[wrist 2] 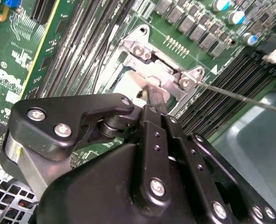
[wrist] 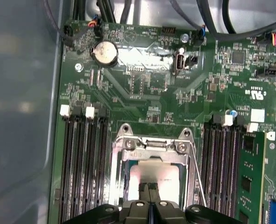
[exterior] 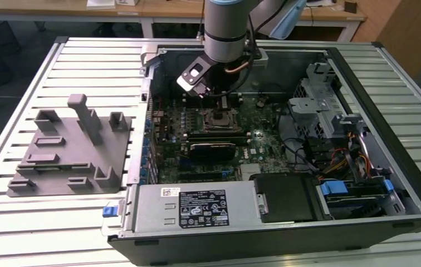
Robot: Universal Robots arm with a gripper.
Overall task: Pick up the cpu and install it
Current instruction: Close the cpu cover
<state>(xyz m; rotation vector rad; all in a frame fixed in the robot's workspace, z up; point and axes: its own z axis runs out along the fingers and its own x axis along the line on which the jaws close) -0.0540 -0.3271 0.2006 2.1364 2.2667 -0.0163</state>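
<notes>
Gripper [wrist: 149, 187] fingers are pinched together, tips just above the cpu [wrist: 155, 173], which lies flat in the socket inside the metal frame [wrist: 152, 145] on the green motherboard [wrist: 147, 88]; contact can't be told. The board carries white printed markings in both wrist views. In the exterior view, printed labels [exterior: 203, 207] sit on the silver power supply [exterior: 155, 214].
</notes>
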